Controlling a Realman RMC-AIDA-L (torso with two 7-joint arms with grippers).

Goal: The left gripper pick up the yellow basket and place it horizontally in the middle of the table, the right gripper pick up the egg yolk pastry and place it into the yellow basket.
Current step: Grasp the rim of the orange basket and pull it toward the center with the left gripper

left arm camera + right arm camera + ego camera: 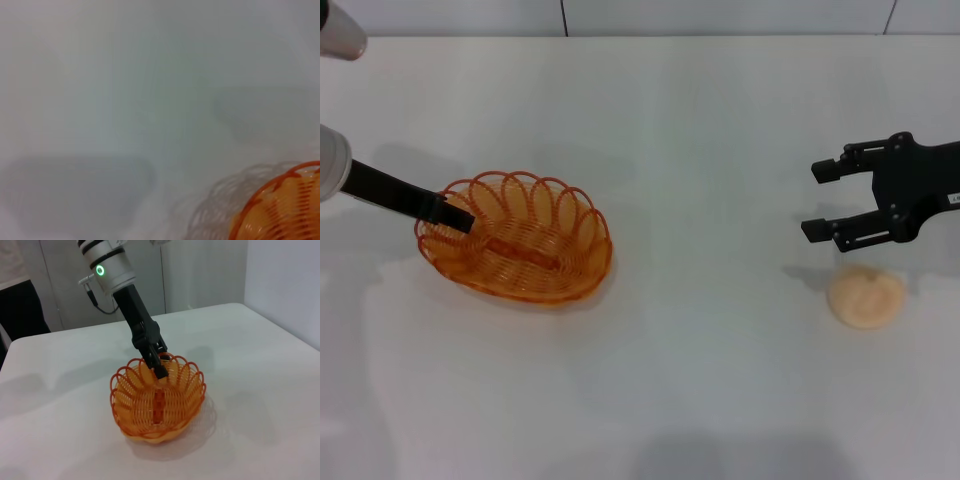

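White table: left gripper closing on yellow basket rim, placement pending; right gripper, jaws apart, hovered near egg yolk pastry.

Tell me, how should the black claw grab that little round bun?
Probably from straight above, one finger on each side of the egg yolk pastry. It is a low dome lying flat on the table, so only its rounded sides offer grip. The right gripper, fingers open, hovers just behind it.
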